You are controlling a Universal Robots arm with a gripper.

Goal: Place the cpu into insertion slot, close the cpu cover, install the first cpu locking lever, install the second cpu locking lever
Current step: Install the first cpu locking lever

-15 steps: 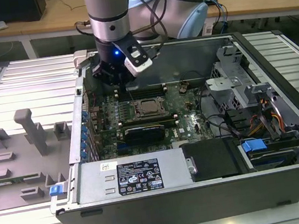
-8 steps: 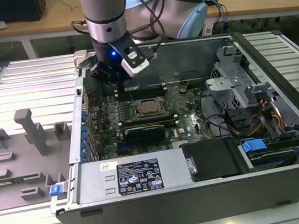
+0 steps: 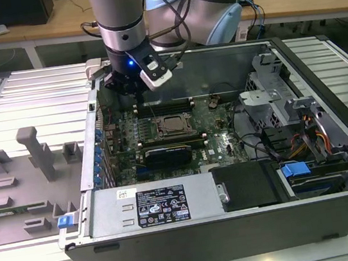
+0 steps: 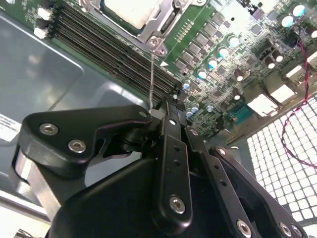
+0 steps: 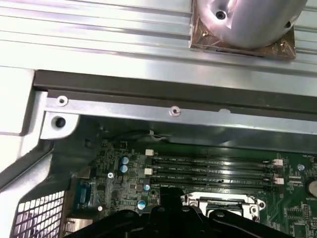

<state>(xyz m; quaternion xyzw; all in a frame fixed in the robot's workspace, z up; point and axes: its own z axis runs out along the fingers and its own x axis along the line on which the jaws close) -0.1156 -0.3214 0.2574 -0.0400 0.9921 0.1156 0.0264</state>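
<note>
In the exterior view my gripper [image 3: 131,92] hangs low inside the open computer case, just behind the insertion slot [image 3: 173,125]. The cpu [image 4: 130,10] lies in that slot, its pale silver top showing through the window of the cpu cover [image 4: 161,27], which lies flat over it. A thin metal locking lever [image 4: 151,79] rises from the socket's corner to my fingertips. The gripper [image 4: 166,106] looks shut on the lever's end. In the first wrist view the socket's edge [image 5: 220,206] sits just beyond the gripper's dark body [image 5: 163,218].
Long memory slots [image 3: 161,106] run between the socket and the case's back wall. A black expansion card [image 3: 167,152] lies in front of the socket, then the power supply [image 3: 152,205]. A drive cage [image 3: 273,100] and cables fill the exterior view's right. Grey fixtures [image 3: 34,153] stand outside the case.
</note>
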